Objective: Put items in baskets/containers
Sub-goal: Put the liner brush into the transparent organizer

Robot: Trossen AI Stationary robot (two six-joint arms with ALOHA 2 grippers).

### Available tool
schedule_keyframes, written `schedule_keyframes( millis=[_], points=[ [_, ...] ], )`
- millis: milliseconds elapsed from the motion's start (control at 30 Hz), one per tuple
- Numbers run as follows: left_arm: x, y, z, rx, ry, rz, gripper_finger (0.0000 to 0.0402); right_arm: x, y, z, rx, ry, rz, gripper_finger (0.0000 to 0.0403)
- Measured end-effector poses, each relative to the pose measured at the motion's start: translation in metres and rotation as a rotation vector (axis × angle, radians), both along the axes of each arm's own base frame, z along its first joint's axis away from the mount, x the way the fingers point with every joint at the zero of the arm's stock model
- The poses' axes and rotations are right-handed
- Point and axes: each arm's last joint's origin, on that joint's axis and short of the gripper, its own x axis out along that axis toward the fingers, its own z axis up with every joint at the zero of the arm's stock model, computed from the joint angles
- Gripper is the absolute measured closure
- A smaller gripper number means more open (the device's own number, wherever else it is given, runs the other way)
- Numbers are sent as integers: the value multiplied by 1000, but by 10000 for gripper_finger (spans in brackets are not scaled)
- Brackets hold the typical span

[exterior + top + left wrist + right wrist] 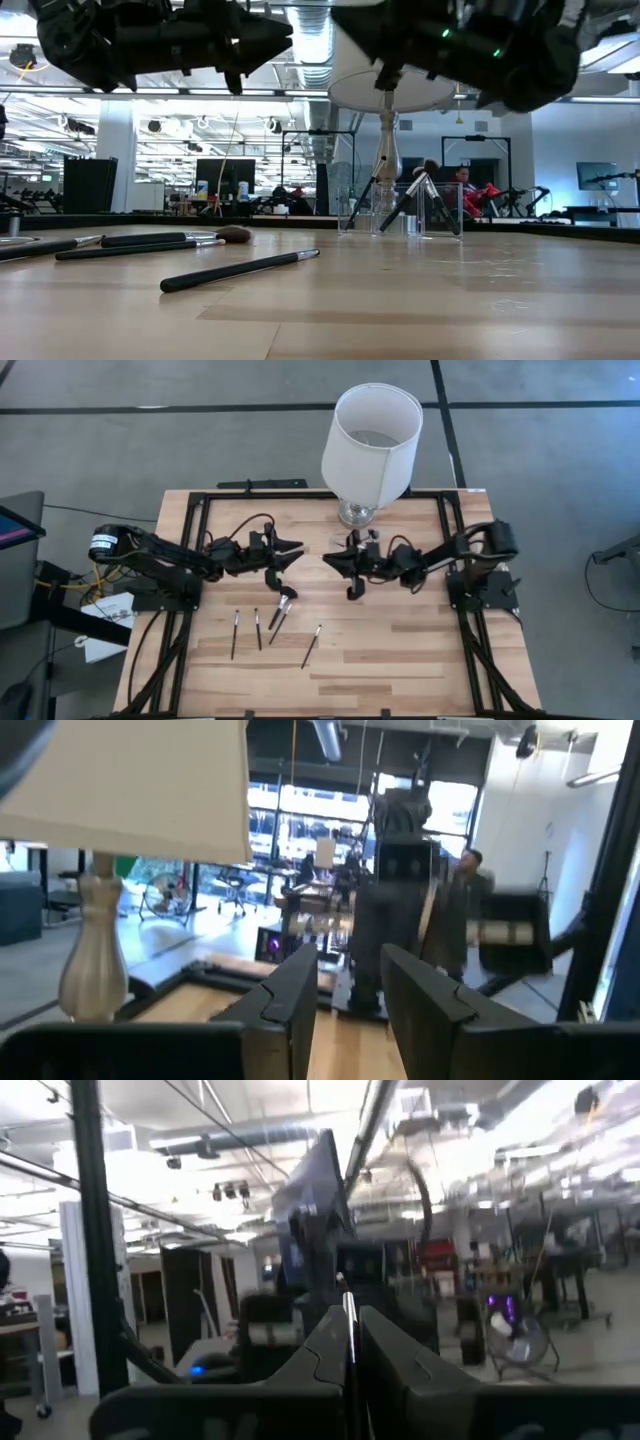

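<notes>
Left gripper point(296, 547) hangs above the surface point(400, 650), near mid-width, twd the far half; its fingers point(290, 995) stand apart w/ a clear gap and nothing between them, so released. Right gripper point(330, 556) faces it from the other side, tips near each other but not touching. In the right wrist view its fingers point(325, 1345) are pressed close on a thin light rod, a brush point(349, 1330) held by its handle (which end is up, can't tell).

On the surface, nearer the front-left, lie five loose brushes: a thin one point(235, 632) furthest left, two more just beside it, a bigger brush w/ silver ferrule and fluffy head point(281, 608) angled twd the grippers, and a fifth point(311, 645) tilted, a bit apart to the right. All flat, none touching, as far as the high view shows.

Clear tray point(400, 212) sits by the far edge, mid-width, next to the lamp's glass base point(358, 512); low view shows a few brushes point(420, 195) already leaning in it, handles crossing. The white lampshade point(372, 435) looms over that far edge.

Low view: both arms dark overhead, well above the wood. A person in red point(465, 185) sits in the room behind.
</notes>
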Motion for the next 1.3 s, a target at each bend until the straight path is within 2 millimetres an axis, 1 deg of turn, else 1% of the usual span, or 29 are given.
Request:
schedule_keyframes(
  millis=[100, 267, 467, 667, 800, 967, 1300],
  points=[
    [1, 2, 2, 0, -8, 7, 291, 13, -2, -6, 0, -19, 1, 397],
    [1, 1, 3, 2, -9, -2, 291, 31, -3, -4, -21, -45, 43, 396],
    [1, 0, 3, 15, -13, -48, 291, 43, -5, -3, -26, -45, 51, 396],
    [1, -2, 3, 21, -14, -66, 291, 46, -5, -3, -29, -36, 50, 396],
    [2, -8, 3, 49, -13, -113, 291, 45, -9, -1, -36, -56, 36, 395],
    [1, -13, 4, 102, -17, -121, 291, 44, -12, 1, -36, -73, 28, 395],
    [0, -11, 7, 109, -54, -104, 291, 45, -3, -1, -36, -54, 53, 395]
  ],
)
